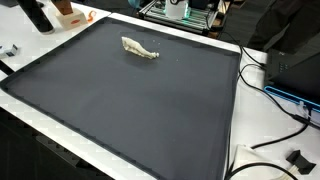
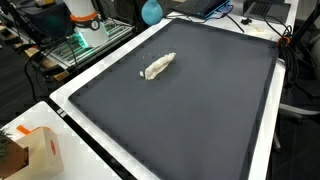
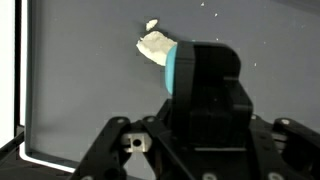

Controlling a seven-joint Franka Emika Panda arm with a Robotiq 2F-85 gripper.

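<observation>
While the gripper [image 3: 205, 85] hangs above the dark mat [image 1: 150, 110], a crumpled white rag [image 3: 153, 45] lies just ahead, untouched; fingers hidden, can't tell if apart or together.

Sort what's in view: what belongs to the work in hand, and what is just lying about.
Work in hand: crumpled off-white cloth on the dark grey mat; round blue ball in the gripper.
Lying about: black cables; orange-and-white box.
</observation>
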